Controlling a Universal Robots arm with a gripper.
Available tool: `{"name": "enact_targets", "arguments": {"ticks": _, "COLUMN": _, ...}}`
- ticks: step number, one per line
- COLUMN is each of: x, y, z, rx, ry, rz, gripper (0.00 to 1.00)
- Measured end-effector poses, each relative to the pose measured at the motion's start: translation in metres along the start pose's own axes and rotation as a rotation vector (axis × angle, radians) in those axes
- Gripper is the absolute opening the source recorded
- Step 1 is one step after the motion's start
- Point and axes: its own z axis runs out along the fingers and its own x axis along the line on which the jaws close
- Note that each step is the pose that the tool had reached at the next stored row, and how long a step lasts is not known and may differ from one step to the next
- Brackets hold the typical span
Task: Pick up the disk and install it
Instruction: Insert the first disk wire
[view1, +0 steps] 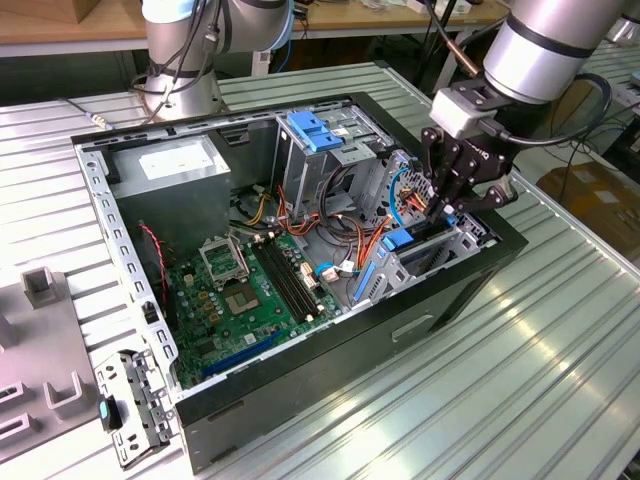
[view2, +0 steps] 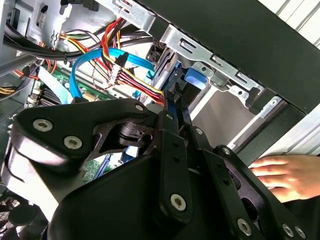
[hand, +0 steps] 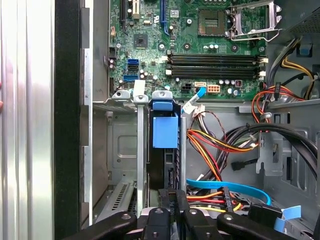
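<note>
Exterior view: the open PC case (view1: 300, 290) lies on its side on the ribbed metal table (view1: 560, 350), and the gripper (view1: 447, 210) is down inside the case's drive-bay corner, at the end far from the grey power-supply box (view1: 175, 170). The disk (view1: 405, 243) sits edge-on in the metal drive cage (view1: 440, 250) right under the fingers, its blue rail showing beside the motherboard (view1: 250, 300). A light-blue latch piece (view1: 315, 130) sits on top of the other cage, between the power-supply box and the gripper. Second wrist view: the fingers (view2: 175, 107) are drawn together, tips pinched on the disk's (view2: 192, 82) blue end inside the cage (a person's hand (view2: 285, 175) rests on the table just outside the case wall). A blue data cable (view2: 100, 62) and red-yellow wires loop next to the fingers. First wrist view: the disk (hand: 165, 132) stands vertical in the cage slot, blue tab facing the motherboard (hand: 190, 40), gripper (hand: 174, 197) clamped on its near edge.
</note>
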Motion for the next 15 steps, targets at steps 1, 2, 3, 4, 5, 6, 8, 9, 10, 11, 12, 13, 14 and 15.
{"name": "enact_targets", "arguments": {"ticks": 1, "x": 0.0001, "y": 0.0002, "z": 0.0002, "rx": 0.0000, "ry": 0.0000, "rz": 0.000, "gripper": 0.17}}
{"name": "enact_targets", "arguments": {"ticks": 2, "x": 0.0001, "y": 0.0003, "z": 0.0005, "rx": 0.0000, "ry": 0.0000, "rz": 0.000, "gripper": 0.17}}
{"name": "enact_targets", "arguments": {"ticks": 3, "x": 0.0002, "y": 0.0004, "z": 0.0008, "rx": 0.0000, "ry": 0.0002, "rz": 0.000, "gripper": 0.17}}
{"name": "enact_targets", "arguments": {"ticks": 4, "x": 0.0003, "y": 0.0004, "z": 0.0014, "rx": 0.0000, "ry": 0.0001, "rz": 0.000, "gripper": 0.17}}
{"name": "enact_targets", "arguments": {"ticks": 5, "x": 0.0004, "y": 0.0005, "z": 0.0018, "rx": 0.0000, "ry": 0.0001, "rz": 0.000, "gripper": 0.17}}
{"name": "enact_targets", "arguments": {"ticks": 6, "x": 0.0004, "y": 0.0005, "z": 0.0021, "rx": -0.0001, "ry": 0.0001, "rz": 0.000, "gripper": 0.17}}
{"name": "enact_targets", "arguments": {"ticks": 8, "x": 0.0005, "y": 0.0005, "z": 0.0027, "rx": -0.0001, "ry": 0.0005, "rz": 0.000, "gripper": 0.17}}
{"name": "enact_targets", "arguments": {"ticks": 9, "x": 0.0005, "y": 0.0005, "z": 0.0030, "rx": -0.0001, "ry": 0.0005, "rz": 0.000, "gripper": 0.17}}
{"name": "enact_targets", "arguments": {"ticks": 10, "x": 0.0006, "y": 0.0006, "z": 0.0037, "rx": -0.0001, "ry": 0.0001, "rz": 0.000, "gripper": 0.17}}
{"name": "enact_targets", "arguments": {"ticks": 11, "x": 0.0006, "y": 0.0006, "z": 0.0038, "rx": -0.0001, "ry": 0.0004, "rz": 0.000, "gripper": 0.17}}
{"name": "enact_targets", "arguments": {"ticks": 12, "x": 0.0007, "y": 0.0007, "z": 0.0045, "rx": -0.0001, "ry": 0.0005, "rz": 0.000, "gripper": 0.17}}
{"name": "enact_targets", "arguments": {"ticks": 13, "x": 0.0007, "y": 0.0008, "z": 0.0050, "rx": 0.0000, "ry": 0.0004, "rz": 0.000, "gripper": 0.17}}
{"name": "enact_targets", "arguments": {"ticks": 14, "x": 0.0007, "y": 0.0008, "z": 0.0052, "rx": -0.0001, "ry": 0.0001, "rz": 0.000, "gripper": 0.17}}
{"name": "enact_targets", "arguments": {"ticks": 15, "x": 0.0007, "y": 0.0008, "z": 0.0053, "rx": 0.0000, "ry": 0.0000, "rz": 0.000, "gripper": 0.17}}
